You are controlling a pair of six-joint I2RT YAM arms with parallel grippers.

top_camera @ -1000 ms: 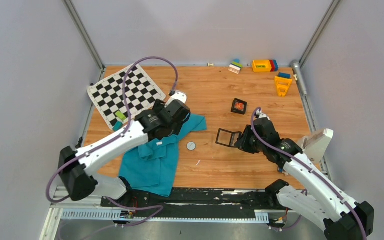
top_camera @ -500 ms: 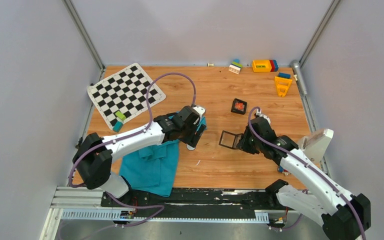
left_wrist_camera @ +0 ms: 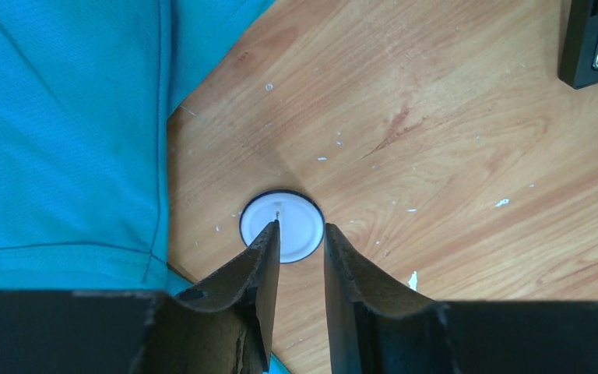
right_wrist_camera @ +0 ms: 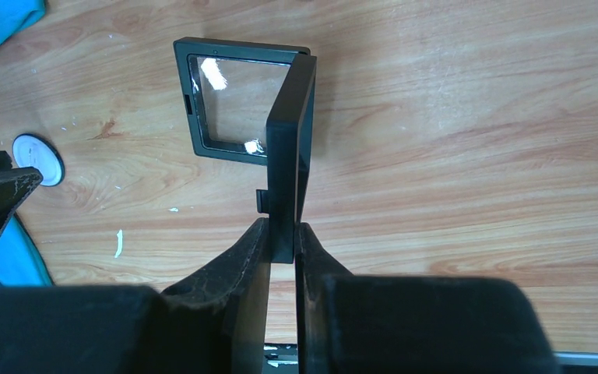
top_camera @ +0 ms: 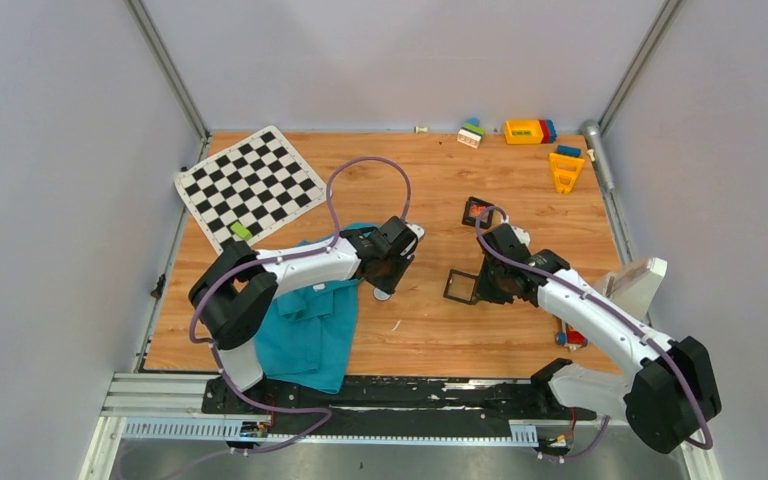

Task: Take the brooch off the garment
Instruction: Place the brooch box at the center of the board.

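Left arm (top_camera: 300,262) extended forward and inward; left gripper (left_wrist_camera: 301,227) pointing downward, jaws narrowly apart; right arm (top_camera: 590,305) reaching inward; right gripper (right_wrist_camera: 282,226) clamped on black case (right_wrist_camera: 290,117).

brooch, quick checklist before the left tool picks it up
1. Brooch off the garment, flat on bare wood: ok.
2. Left tool positioned over the brooch: ok.
3. Jaws wide enough to span the brooch: not ok, the gap is narrower than the disc.
4. Tool touching the brooch: cannot tell.
5. Right tool clamped on the lid of the open black box: ok.
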